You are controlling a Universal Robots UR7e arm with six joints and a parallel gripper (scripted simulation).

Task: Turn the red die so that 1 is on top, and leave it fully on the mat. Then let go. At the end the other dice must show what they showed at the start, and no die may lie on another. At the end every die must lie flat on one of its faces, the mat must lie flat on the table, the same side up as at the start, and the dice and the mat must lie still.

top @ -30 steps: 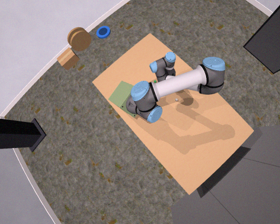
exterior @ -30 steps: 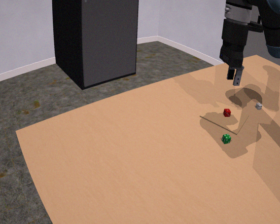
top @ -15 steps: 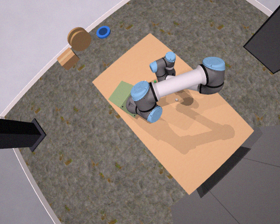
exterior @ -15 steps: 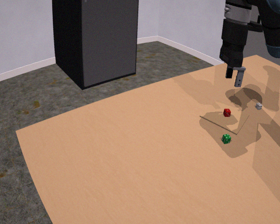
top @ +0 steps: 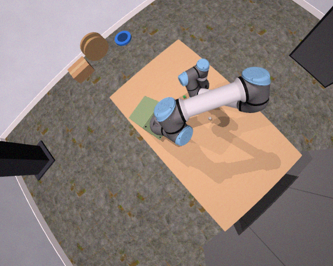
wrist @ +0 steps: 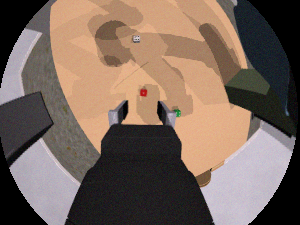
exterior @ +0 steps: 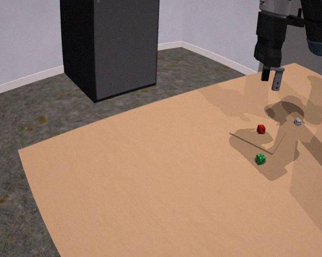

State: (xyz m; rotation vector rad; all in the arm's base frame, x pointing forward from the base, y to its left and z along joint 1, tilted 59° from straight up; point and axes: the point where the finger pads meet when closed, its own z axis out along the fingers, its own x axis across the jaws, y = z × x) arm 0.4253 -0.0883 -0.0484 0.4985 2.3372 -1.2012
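The red die (exterior: 261, 129) (wrist: 143, 92) lies on the mat (exterior: 270, 145) (wrist: 131, 88), which has the table's colour and shows by thin dark edge lines. Its top face seems to show a single pip; the arm hides it in the top view. The green die (top: 184, 96) (exterior: 260, 159) (wrist: 177, 113) lies flat off the mat, with several pips on top. The white die (top: 210, 118) (exterior: 297, 121) (wrist: 136, 38) lies beyond another mat edge; its top pips are too small to count surely. My gripper (exterior: 270, 85) (wrist: 142, 106) is open and empty, high above the table.
The wooden table (top: 224, 205) (exterior: 131, 184) carries the dice and the mat. The arm's shadows fall over the dice area. The arm's base stands by a green plate (top: 143, 112) at one table edge. A dark cabinet (exterior: 126, 51) stands on the floor beyond the table.
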